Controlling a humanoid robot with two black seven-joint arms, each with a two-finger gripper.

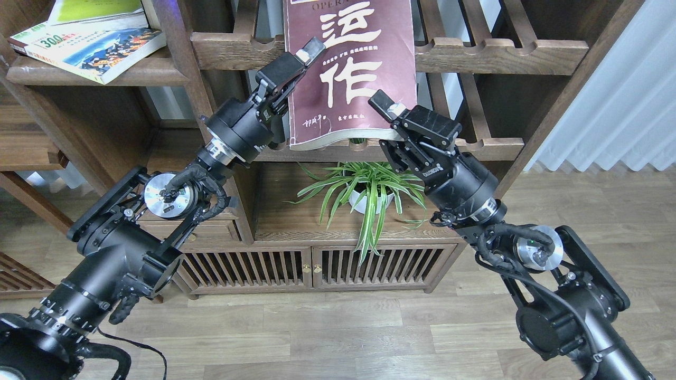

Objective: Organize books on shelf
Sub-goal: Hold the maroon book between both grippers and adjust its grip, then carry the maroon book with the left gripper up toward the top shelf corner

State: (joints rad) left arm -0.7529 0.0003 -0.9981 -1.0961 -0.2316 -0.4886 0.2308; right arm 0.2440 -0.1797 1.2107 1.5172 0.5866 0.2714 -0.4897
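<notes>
The large maroon book [348,68] with white Chinese characters is held up in front of the slatted shelves, its top edge out of view. My left gripper [298,60] is shut on its left edge, one finger lying across the cover. My right gripper [388,113] is shut on its lower right corner. The lime-yellow book [100,10] and the cream "300" book [90,50] lie stacked on the dark-brown shelf board [132,74] at the top left, well left of both grippers.
Slatted shelves with notched front rails [501,50] stand behind the maroon book. A potted spider plant [369,190] sits below it on a low cabinet [317,266]. A thick upright post [185,68] separates the two shelf bays. A white curtain [623,84] hangs at the right.
</notes>
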